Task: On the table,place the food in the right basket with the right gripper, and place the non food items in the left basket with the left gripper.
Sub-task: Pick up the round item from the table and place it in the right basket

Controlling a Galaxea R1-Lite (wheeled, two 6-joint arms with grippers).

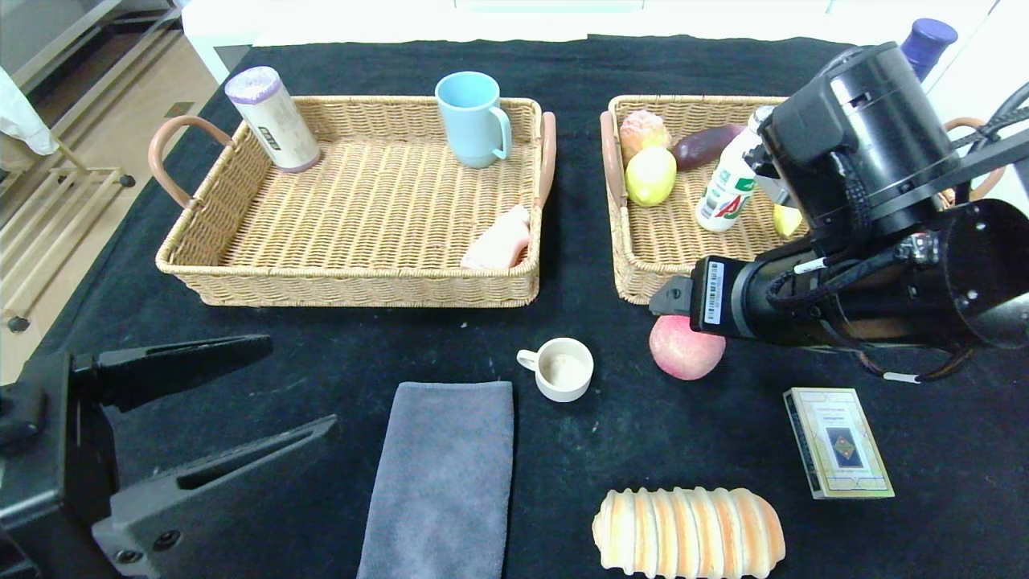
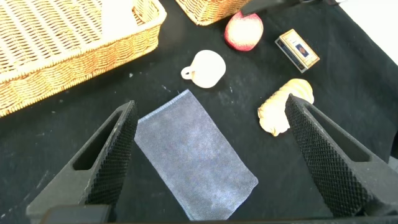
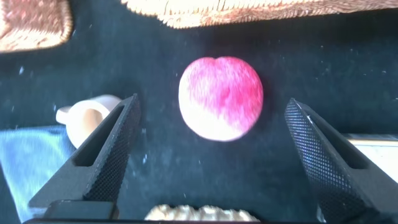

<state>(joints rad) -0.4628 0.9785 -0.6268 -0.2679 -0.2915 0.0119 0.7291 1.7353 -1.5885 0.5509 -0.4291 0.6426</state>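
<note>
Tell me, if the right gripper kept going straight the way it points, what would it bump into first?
Probably the peach: the open right gripper hangs above it, centred between the fingers. Depth is hard to judge.

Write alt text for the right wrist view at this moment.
The open right gripper hangs over a pink peach on the black tablecloth, its fingers either side of the fruit without touching it. A small white cup lies nearby, with a wicker basket edge beyond.
</note>
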